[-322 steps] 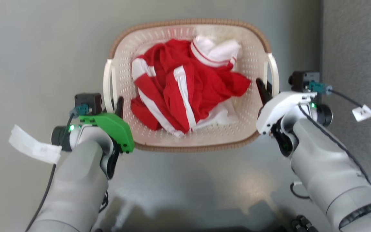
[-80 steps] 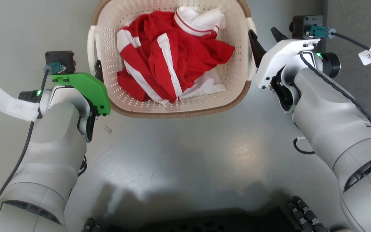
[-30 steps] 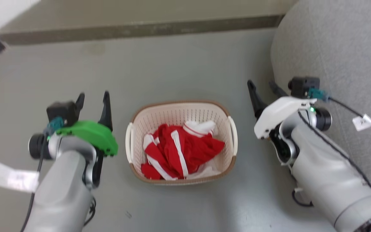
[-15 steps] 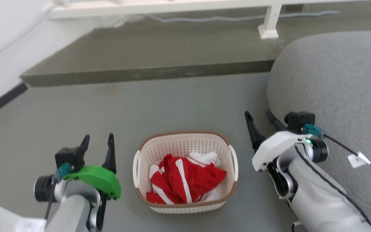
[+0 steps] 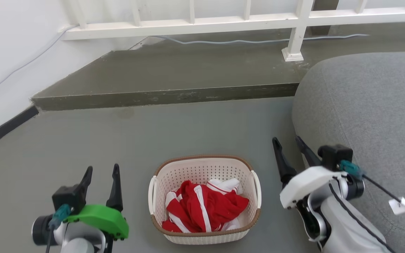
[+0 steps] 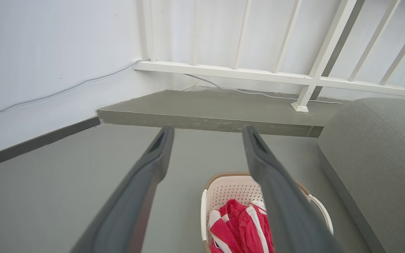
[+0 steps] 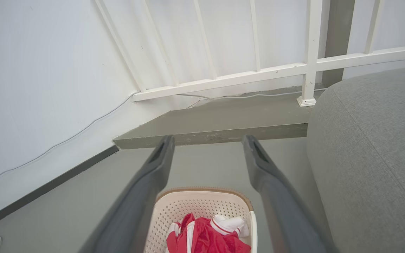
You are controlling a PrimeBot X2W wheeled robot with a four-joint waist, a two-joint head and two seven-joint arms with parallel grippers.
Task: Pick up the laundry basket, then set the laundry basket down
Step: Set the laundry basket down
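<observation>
The laundry basket (image 5: 174,179) stands on the grey floor between my two arms, cream-white and perforated with a brown rim and white side handles, holding a crumpled red and white garment (image 5: 204,211). My left gripper (image 5: 102,172) hangs open to the basket's left, clear of it. My right gripper (image 5: 290,146) is open on the basket's right, also apart from it. In the left wrist view the laundry basket (image 6: 230,188) shows low between and behind the open left gripper (image 6: 207,131). The right wrist view has the laundry basket (image 7: 195,207) below the open right gripper (image 7: 207,140).
A grey upholstered seat (image 5: 367,116) bulges in close on the right, next to my right arm. A raised concrete step (image 5: 174,75) runs across the back under a white railing (image 5: 294,21). A white wall (image 5: 9,52) with a dark skirting stands at the left.
Both grippers have let go of the basket's handles and lifted away open. The head camera has risen and tilted up, so the basket looks smaller and the step and railing have come into view.
</observation>
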